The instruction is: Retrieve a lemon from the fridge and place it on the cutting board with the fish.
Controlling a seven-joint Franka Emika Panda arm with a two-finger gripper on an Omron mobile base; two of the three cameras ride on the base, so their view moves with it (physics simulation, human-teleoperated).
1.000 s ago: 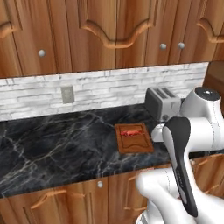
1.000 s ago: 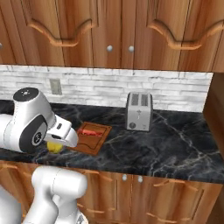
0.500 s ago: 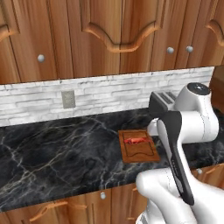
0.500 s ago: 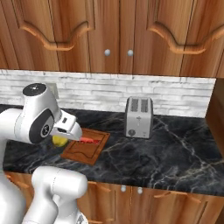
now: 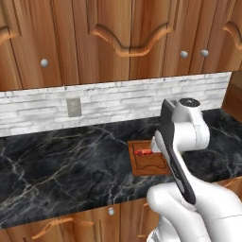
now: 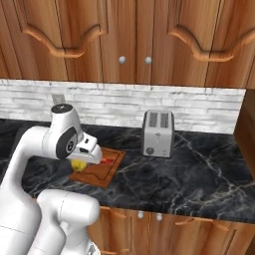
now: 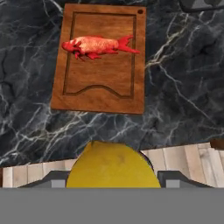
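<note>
Risk first: release too early. From the hand view, lemon hangs over the front lip of the black marble worktop, short of the cutting board. Dropped here, likely lands on stone or at the edge and rolls off toward the cabinet fronts. Round fruit, no flat face; prone to rolling even on the board, whose shallow recessed panel gives little to stop it.

Second risk: coming down on the fish. Lies across the far part of the board, tail toward the corner hole. Bare wood nearer the claw looks the safer landing spot; overshoot would knock or pin the fish.

Third: slip in transit. Cannot tell how deep the fruit sits between the fingers; only its top bulge visible.

Claw state: gripper closed around the lemon, jaws held wide by the fruit, dark finger tips flanking it on both sides.

Position of things: in the right base view, lemon seen just under the white hand, at the near left corner of the cutting board, above it rather than resting. Fish just beyond, apart from the fruit. Left base view: fish visible on the cutting board, hand blocking the rest. Toaster well apart on the right, not in the path.
</note>
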